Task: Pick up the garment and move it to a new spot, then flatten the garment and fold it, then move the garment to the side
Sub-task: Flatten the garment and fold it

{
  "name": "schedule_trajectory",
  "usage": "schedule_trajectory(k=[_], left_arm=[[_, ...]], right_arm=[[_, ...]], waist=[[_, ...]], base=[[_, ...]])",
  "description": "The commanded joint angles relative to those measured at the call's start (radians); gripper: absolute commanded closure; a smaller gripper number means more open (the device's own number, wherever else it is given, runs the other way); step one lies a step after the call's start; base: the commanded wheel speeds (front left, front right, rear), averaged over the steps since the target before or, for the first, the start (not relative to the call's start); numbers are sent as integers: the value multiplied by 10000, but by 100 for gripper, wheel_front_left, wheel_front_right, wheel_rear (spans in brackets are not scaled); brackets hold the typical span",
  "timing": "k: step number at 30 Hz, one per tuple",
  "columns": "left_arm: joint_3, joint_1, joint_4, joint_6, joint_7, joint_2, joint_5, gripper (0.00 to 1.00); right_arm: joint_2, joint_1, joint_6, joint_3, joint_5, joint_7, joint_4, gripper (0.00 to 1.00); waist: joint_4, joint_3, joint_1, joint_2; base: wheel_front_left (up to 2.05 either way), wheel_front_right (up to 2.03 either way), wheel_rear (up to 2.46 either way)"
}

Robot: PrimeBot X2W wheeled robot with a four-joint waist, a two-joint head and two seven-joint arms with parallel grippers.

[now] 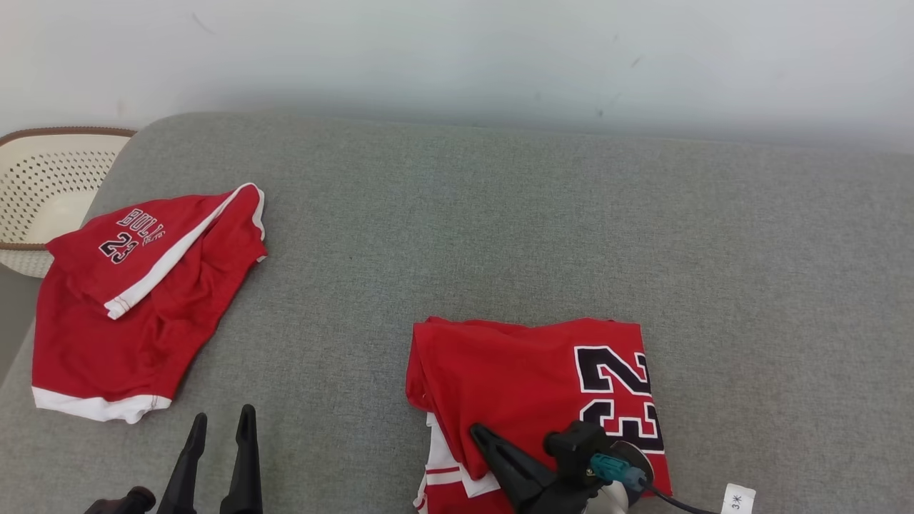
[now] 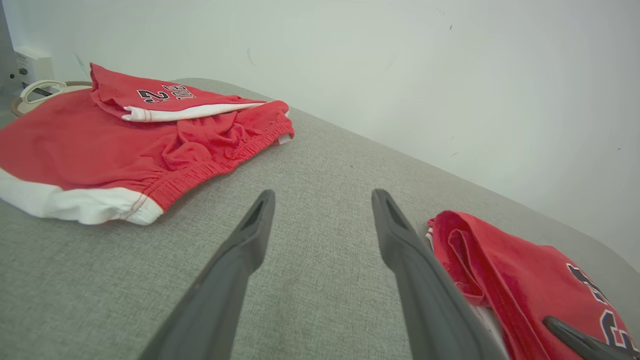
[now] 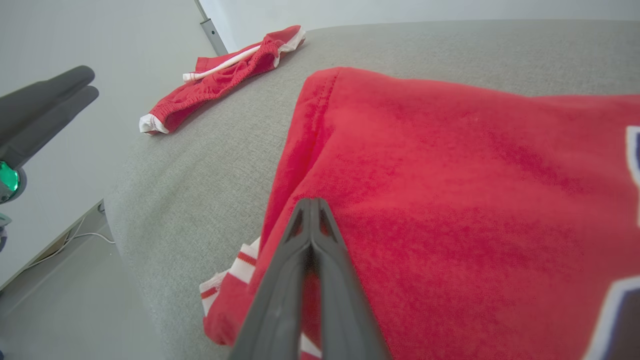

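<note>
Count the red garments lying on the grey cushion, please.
2. The red shorts lie crumpled at the left, beside the basket. The folded red jersey lies front and centre, the right gripper over its near edge. None appears hidden.

The folded jersey (image 1: 521,378) is red with black numerals edged white. Left of it, the shorts (image 1: 136,300) are red with white trim and black lettering. Under it, the cushion (image 1: 500,228) is flecked grey.
</note>
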Motion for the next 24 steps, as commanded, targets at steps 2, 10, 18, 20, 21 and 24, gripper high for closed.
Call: schedule_trajectory(k=[2, 10, 18, 20, 21, 24], left_arm=[[35, 7, 17, 2, -43, 7, -34, 0], [119, 53, -11, 2, -43, 6, -67, 0], [127, 140, -18, 2, -43, 7, -83, 0], [133, 150, -28, 2, -43, 6, -83, 0], [135, 159, -30, 2, -43, 7, -84, 0], [127, 170, -27, 2, -43, 6, -85, 0]], right_arm=[[-2, 45, 1, 183, 171, -47, -46, 100], [-222, -204, 1, 412, 399, -47, -420, 100], [-499, 133, 1, -899, -33, -47, -805, 100], [-530, 291, 1, -1490, -160, -46, -903, 100], [-553, 368, 1, -1775, -255, -46, -946, 100], [-618, 574, 1, -2367, -545, -46, -1032, 100]], waist=[[37, 11, 0, 0], [45, 23, 0, 0], [6, -91, 0, 0], [2, -105, 0, 0], [-2, -113, 0, 0], [-8, -128, 0, 0]], base=[[0, 0, 0], [0, 0, 0], [0, 0, 0], [0, 0, 0], [0, 0, 0], [0, 0, 0]])
